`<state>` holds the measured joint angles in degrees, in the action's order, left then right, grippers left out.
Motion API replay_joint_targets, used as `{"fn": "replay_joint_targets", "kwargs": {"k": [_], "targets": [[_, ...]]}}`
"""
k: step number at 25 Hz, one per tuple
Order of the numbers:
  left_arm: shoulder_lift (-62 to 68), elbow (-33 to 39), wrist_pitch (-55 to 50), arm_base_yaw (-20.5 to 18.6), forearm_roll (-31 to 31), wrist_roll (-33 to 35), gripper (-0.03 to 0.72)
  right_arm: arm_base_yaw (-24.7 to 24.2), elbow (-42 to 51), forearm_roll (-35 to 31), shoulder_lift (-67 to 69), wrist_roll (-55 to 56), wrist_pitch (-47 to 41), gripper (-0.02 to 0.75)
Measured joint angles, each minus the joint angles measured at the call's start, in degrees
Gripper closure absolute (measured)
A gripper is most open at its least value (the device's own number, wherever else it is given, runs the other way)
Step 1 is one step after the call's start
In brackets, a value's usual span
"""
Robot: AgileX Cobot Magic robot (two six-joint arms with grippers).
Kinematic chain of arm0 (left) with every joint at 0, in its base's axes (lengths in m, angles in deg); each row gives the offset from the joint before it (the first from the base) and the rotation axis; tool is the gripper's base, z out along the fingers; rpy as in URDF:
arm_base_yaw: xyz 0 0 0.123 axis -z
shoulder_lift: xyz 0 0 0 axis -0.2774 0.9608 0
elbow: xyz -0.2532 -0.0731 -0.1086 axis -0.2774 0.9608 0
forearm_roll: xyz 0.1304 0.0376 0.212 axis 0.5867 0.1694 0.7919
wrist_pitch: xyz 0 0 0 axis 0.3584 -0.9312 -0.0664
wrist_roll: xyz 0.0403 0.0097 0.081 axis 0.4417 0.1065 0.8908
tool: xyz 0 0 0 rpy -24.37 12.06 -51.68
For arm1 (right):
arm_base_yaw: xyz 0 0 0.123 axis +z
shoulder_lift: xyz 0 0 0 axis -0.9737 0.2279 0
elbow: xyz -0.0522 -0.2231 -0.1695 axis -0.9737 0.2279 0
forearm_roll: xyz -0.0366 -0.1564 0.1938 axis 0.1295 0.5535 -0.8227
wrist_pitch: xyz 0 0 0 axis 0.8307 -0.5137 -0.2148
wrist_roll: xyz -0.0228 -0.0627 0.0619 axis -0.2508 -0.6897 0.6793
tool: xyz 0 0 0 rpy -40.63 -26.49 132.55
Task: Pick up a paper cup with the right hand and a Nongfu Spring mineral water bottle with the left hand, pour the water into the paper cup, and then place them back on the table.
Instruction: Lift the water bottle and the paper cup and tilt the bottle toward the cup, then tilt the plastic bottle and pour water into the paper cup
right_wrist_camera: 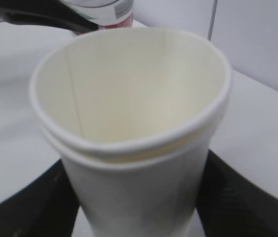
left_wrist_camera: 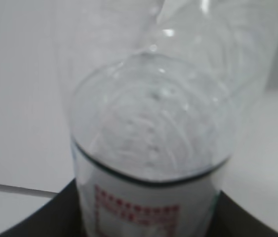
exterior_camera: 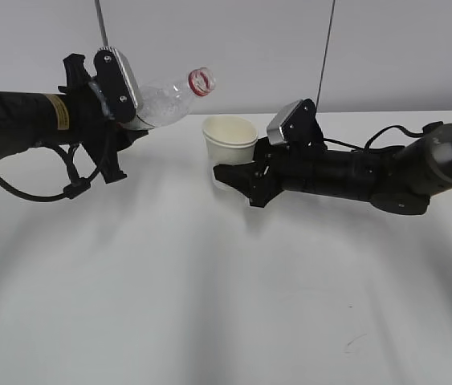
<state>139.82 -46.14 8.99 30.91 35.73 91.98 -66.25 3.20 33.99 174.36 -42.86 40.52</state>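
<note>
My left gripper (exterior_camera: pixel 121 128) is shut on the Nongfu Spring mineral water bottle (exterior_camera: pixel 165 100), holding it in the air tilted up to the right, its red neck ring above and left of the paper cup (exterior_camera: pixel 230 140). In the left wrist view the clear bottle (left_wrist_camera: pixel 153 128) fills the frame with its red-and-white label between the black fingers (left_wrist_camera: pixel 45 217). My right gripper (exterior_camera: pixel 238 178) is shut on the paper cup and holds it upright just above the table (exterior_camera: pixel 209 305). In the right wrist view the cup (right_wrist_camera: pixel 134 123) shows a cream inside, with no water visible in it.
Black cables (exterior_camera: pixel 73 188) hang under the left arm. Two thin poles (exterior_camera: pixel 326 48) stand against the grey back wall. A small dark scuff mark (exterior_camera: pixel 354 341) lies at the front right of the table.
</note>
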Motion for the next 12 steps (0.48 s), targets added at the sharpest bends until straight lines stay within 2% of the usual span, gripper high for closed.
{"fn": "replay_joint_targets", "kwargs": {"k": [9, 12], "targets": [[0.00, -4.59, -7.36, 0.07, 0.21, 0.91, 0.361, 0.23, 0.00, 5.03, 0.00, 1.96, 0.00, 0.244], [0.00, -5.62, -8.52, 0.07, 2.28, 0.92, 0.361, 0.25, 0.00, 5.29, 0.00, 2.06, 0.00, 0.244]]}}
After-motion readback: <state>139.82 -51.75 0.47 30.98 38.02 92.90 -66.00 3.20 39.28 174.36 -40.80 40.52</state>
